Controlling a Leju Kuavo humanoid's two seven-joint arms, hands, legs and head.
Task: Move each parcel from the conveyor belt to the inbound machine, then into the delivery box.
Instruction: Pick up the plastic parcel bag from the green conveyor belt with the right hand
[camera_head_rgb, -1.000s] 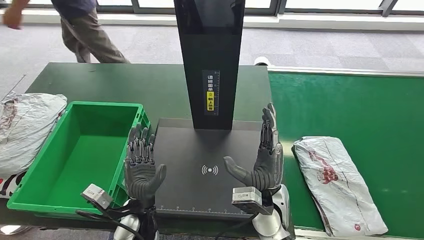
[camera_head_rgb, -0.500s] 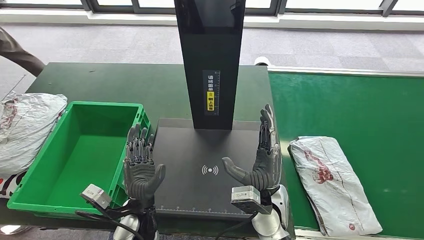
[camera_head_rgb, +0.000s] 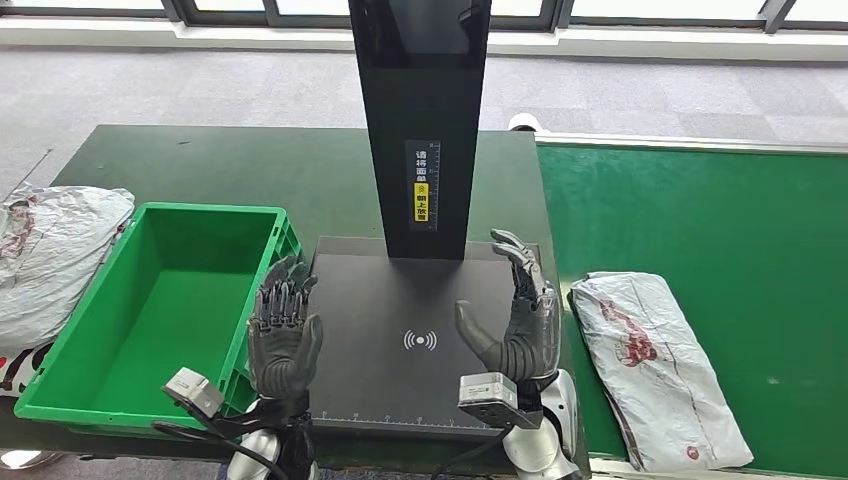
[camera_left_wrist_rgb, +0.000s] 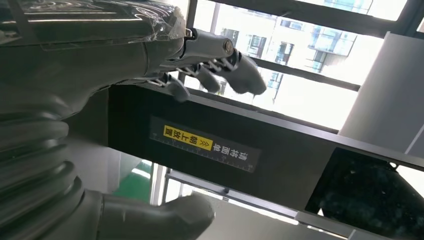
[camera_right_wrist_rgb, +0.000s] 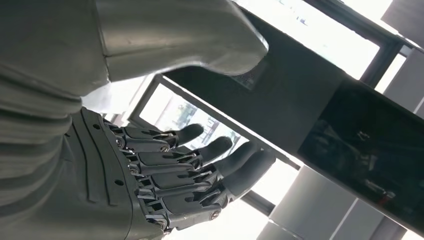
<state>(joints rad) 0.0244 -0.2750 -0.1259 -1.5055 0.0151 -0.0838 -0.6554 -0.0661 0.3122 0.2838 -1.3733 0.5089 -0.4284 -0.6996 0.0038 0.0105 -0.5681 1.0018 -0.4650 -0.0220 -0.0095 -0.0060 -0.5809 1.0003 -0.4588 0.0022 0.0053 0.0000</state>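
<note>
Both robot hands are raised over the inbound machine's flat black base plate (camera_head_rgb: 400, 300). The left robot hand (camera_head_rgb: 283, 335) has its fingers apart and slightly bent, holding nothing. The right robot hand (camera_head_rgb: 515, 320) likewise holds nothing, its fingers spread and curved forward, thumb pointing inward.

Surroundings: directly ahead of both hands, between them, the machine's tall black column (camera_head_rgb: 420, 120) rises from the plate; it is glossy, rectangular, and carries a small yellow-and-white label (camera_head_rgb: 421, 186). A white wireless symbol (camera_head_rgb: 420, 340) is printed on the matte plate between the hands. Just outside the left robot hand stands the delivery box (camera_head_rgb: 70, 365), a bright green rigid plastic crate with ribbed walls, with nothing in it. Beyond the crate, further from the left hand, lies a heap of crumpled grey-white bags (camera_head_rgb: 45, 255) on the dark green surface (camera_head_rgb: 200, 160).

Task item: one parcel (camera_head_rgb: 655, 365) lies on the green conveyor belt (camera_head_rgb: 720, 210), just outside the right robot hand and apart from it. It is a flat, soft, wrinkled white plastic mailer with red markings. Its long axis runs roughly away from the robot, tilted slightly, the far end nearer the right hand's fingertips.
</note>
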